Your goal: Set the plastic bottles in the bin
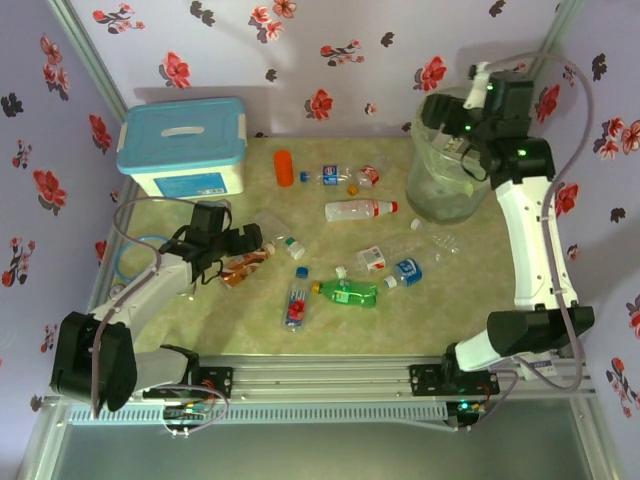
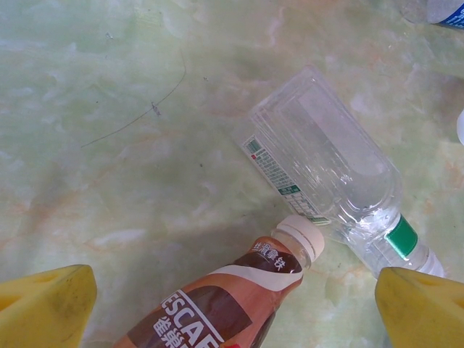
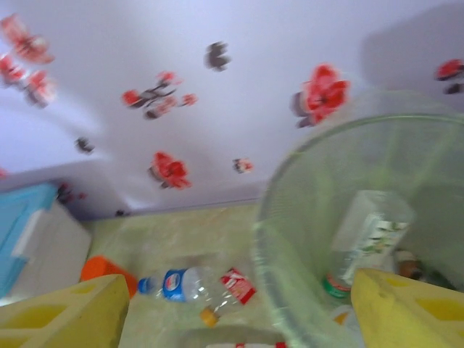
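**A:** Where does it stand?

**B:** The bin (image 1: 432, 195) sits at two o'clock on the desk (image 1: 470, 300), with at least one clear bottle (image 3: 370, 232) already inside. The right fingers (image 3: 406, 312) hang apart above its rim, holding nothing. Roughly ten bottles lie scattered across the middle of the desk.

**A:** And the left side?

**B:** At eight o'clock the left fingers (image 2: 47, 308) are spread wide on either side of a brown bottle (image 2: 232, 297), not gripping it.

**A:** What could go wrong?

**B:** The bin looks light, so an arm brushing its wall might tip or shove it. The brown bottle is round and lying down. If the fingers close off-centre, it could roll or squirt out. Its cap sits just beside a clear flattened bottle (image 2: 326, 181) at one o'clock, which may get nudged or pinched along with it.

**A:** And the surroundings?

**B:** Lilac walls (image 1: 330, 50) with red flowers stand on three sides. The desk is smooth, pale-green marbling, so I'd expect things to slide. A blue-lidded box (image 1: 183, 148) stands at ten o'clock.
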Robot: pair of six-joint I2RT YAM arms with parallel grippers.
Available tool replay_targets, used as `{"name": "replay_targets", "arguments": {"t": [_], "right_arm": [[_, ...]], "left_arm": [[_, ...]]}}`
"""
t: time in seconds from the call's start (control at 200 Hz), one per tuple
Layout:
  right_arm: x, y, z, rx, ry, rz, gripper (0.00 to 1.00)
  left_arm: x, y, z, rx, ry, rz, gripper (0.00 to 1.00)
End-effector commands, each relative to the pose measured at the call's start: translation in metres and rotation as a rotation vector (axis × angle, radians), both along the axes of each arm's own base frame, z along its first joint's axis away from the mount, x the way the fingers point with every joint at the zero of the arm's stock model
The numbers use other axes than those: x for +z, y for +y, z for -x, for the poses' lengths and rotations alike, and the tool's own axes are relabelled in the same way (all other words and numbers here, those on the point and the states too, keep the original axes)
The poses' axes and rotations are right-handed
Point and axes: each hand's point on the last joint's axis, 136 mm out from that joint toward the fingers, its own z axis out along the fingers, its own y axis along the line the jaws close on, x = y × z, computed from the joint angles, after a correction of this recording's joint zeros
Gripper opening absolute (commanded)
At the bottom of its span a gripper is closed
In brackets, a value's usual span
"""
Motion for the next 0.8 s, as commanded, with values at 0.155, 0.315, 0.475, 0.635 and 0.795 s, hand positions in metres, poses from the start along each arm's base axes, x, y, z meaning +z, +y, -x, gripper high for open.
{"name": "replay_targets", "arguments": {"t": [0.155,0.315,0.475,0.635,0.795], "right_arm": [[-0.039,0.088,0.005,0.239,0.09,0.151,0.79],[-0.077,0.136,0.009,0.352,0.176,0.223,0.78],[-0.121,0.184,0.016,0.461,0.273,0.287,0.75],[-0.169,0.229,0.026,0.568,0.364,0.329,0.73],[-0.215,0.267,0.036,0.654,0.461,0.337,0.72]], "left_arm": [[0.0,-0.001,0.005,-0.028,0.002,-0.008,1.0],[-0.002,0.0,0.005,-0.031,0.004,-0.012,1.0],[-0.004,0.0,0.005,-0.032,0.005,-0.014,0.99],[-0.005,0.0,0.006,-0.026,0.009,-0.009,1.0],[-0.007,0.003,0.005,0.0,0.021,-0.003,1.0]]}}
